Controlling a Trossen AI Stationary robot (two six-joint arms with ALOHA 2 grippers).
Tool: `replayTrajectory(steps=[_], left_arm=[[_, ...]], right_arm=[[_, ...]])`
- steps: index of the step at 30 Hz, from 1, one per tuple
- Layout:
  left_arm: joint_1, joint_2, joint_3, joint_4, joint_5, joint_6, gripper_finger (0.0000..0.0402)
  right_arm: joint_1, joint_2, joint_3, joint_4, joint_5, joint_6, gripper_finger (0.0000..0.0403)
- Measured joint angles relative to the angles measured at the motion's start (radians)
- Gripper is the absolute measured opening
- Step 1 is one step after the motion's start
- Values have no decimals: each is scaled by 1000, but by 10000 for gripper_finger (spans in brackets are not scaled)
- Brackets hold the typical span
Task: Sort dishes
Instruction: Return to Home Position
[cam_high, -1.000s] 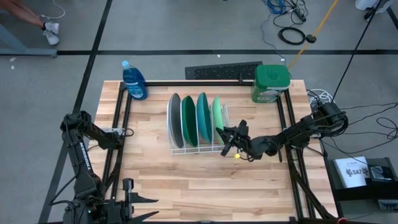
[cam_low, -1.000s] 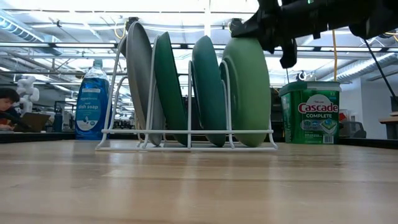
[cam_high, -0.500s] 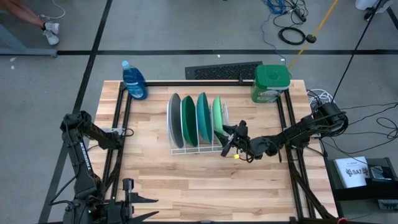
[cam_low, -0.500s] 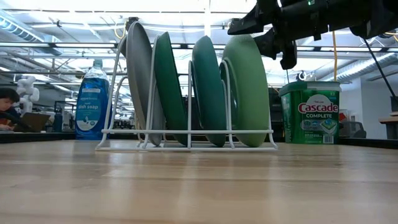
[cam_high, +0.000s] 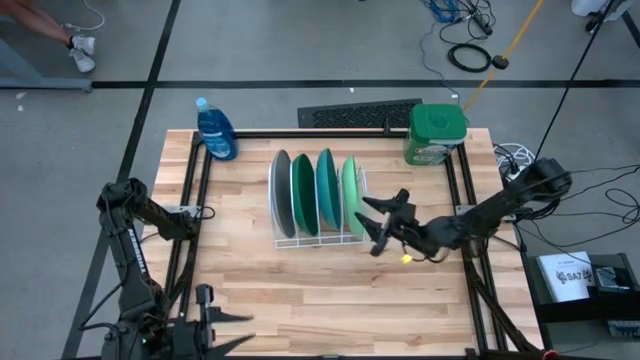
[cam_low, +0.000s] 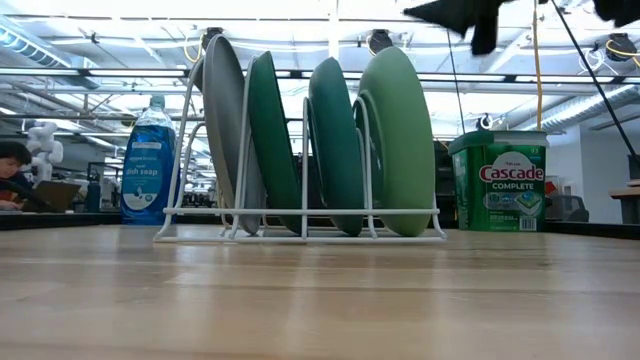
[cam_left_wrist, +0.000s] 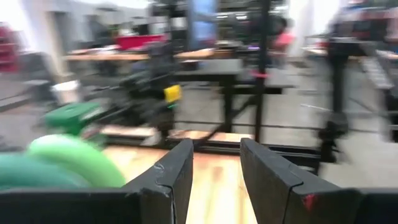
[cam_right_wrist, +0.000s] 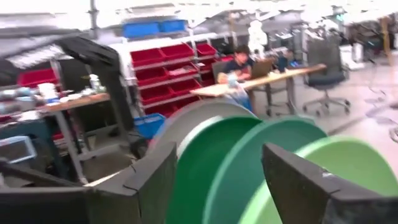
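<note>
High view: all four plates stand on edge, side by side in the white wire rack (cam_high: 320, 240) mid-table: grey plate (cam_high: 281, 195), dark green plate (cam_high: 303, 193), teal plate (cam_high: 327, 190), light green plate (cam_high: 350, 188). The right gripper (cam_high: 372, 226) hangs just beside the light green plate with its fingers spread and nothing in them. The left gripper (cam_high: 243, 332) waits at the table's near left edge, well apart from the rack. A blue dish soap bottle (cam_high: 215, 130) and a green detergent tub (cam_high: 436, 133) stand at the far side.

Low view: the plates lean slightly in their slots, each parted from the next by a wire. The right gripper (cam_low: 470, 12) shows only as a dark shape above and to the right of the light green plate (cam_low: 400, 140), not touching it.

Left wrist view: the left gripper's fingers (cam_left_wrist: 177, 180) stand apart, empty.

Right wrist view: the right gripper's fingers (cam_right_wrist: 152, 180) are wide apart, and the plates' upper rims fan out beyond them, the light green plate (cam_right_wrist: 339, 165) nearest.

These plates look stiff, smooth and probably breakable, with some weight. The best hold would likely be a pinch across the thin upper rim that stands above the wires, lifting straight up. The sorting looks finished.
</note>
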Motion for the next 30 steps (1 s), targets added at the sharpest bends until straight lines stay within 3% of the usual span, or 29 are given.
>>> replayTrajectory(steps=[3,7,11,14,17,21,26,30], left_arm=[[16,0,0,-69,-112,-59,134],[62,2,0,-305,-113,-186,134],[121,2,0,-591,-98,-456,133],[160,2,-1,-787,-79,-660,121],[170,-3,-25,-1026,-93,-899,81],[135,-10,-46,-1383,-134,-1286,10],[64,-10,-88,-1680,-200,-1603,2],[57,-10,-168,-1789,-203,-1783,1]], right_arm=[[57,-56,0,1,-5,-82,217],[145,-116,0,-6,-5,-206,175],[227,-172,0,-81,5,-273,88],[288,-211,0,-236,97,-294,17],[345,-264,0,-371,220,-291,10],[432,-343,0,-503,241,-290,2],[530,-395,-11,-616,241,-282,1],[560,-413,-123,-532,266,-234,1]])
